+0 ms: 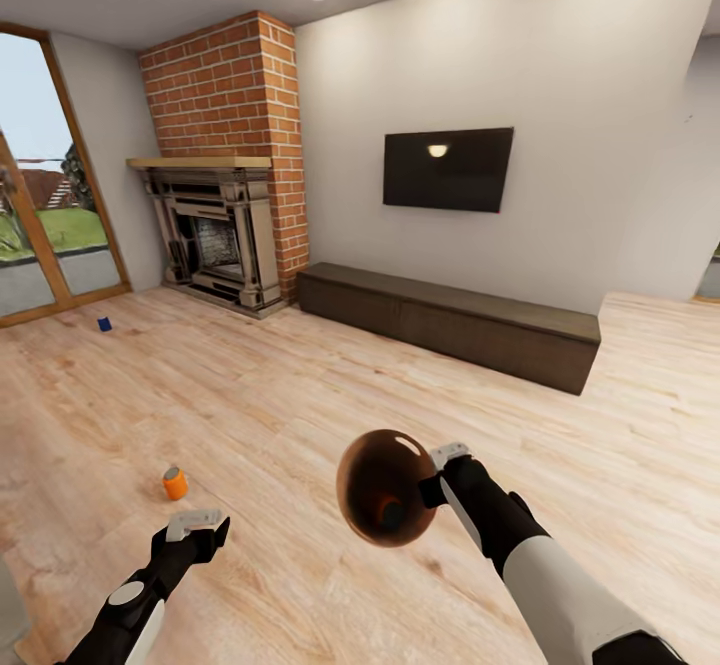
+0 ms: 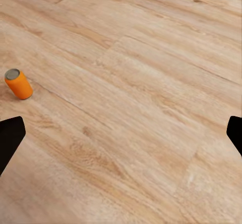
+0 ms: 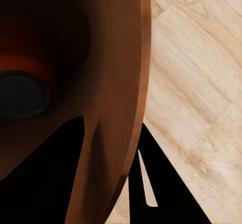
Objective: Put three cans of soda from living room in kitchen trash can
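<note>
In the head view my right gripper (image 1: 440, 477) is shut on the rim of the tash can (image 1: 368, 465). It holds the bin tilted above the floor, with the glossy copper-brown mouth facing me. A dark-topped can of soda (image 3: 20, 94) lies inside the bin. The right wrist view has one finger inside the tash can's wall (image 3: 116, 57) and one outside. An orange can of soda (image 1: 175, 483) stands on the plank floor just beyond my left gripper (image 1: 196, 525), which is open and apart from it. The left wrist view places this orange can (image 2: 18, 84) off to one side. A dark blue can of soda (image 1: 104, 324) stands far off by the glass door.
This is the living room: a red brick chimney (image 1: 235, 85) over a dark fireplace (image 1: 215, 245), a black wall TV (image 1: 448, 168) and a long dark low bench (image 1: 450, 320) along the far wall. A glass door (image 1: 40, 205) is at the left. Wide wood floor (image 1: 300, 395) lies between.
</note>
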